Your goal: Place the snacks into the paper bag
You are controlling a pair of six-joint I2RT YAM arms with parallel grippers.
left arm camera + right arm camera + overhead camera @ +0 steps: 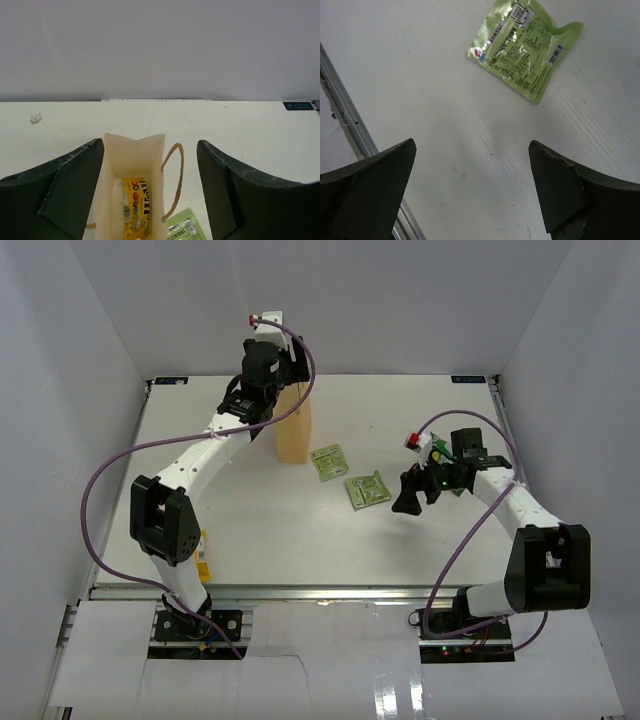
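Over the back of the counter (pixel 300 540), just left of centre, in the top view, the left tool (pixel 266 400) hangs above the paper bag (pixel 294 430), which stands upright. A first green packet (pixel 327 461) lies flat just beside the bag's right side, and a second green packet (pixel 368 489) lies near it, between the bag and the right tool (pixel 407 496). That tool hovers low over the counter, just beside the second packet but apart from it. A yellow packet (pixel 204 558) lies near the front edge, partly hidden by the left arm.

From the left wrist, the tool's fingers (pixel 65 190) are spread wide and released, holding nothing. The bag's open mouth sits below and between them. A yellow snack (pixel 136 205) rests inside the bag, and the first green packet shows at the bag's foot, past its loop handle (pixel 176 175).

From the right wrist, the fingers (pixel 370 195) are likewise spread wide and empty. The second green packet lies flat on the counter ahead of them, well clear of both tips.
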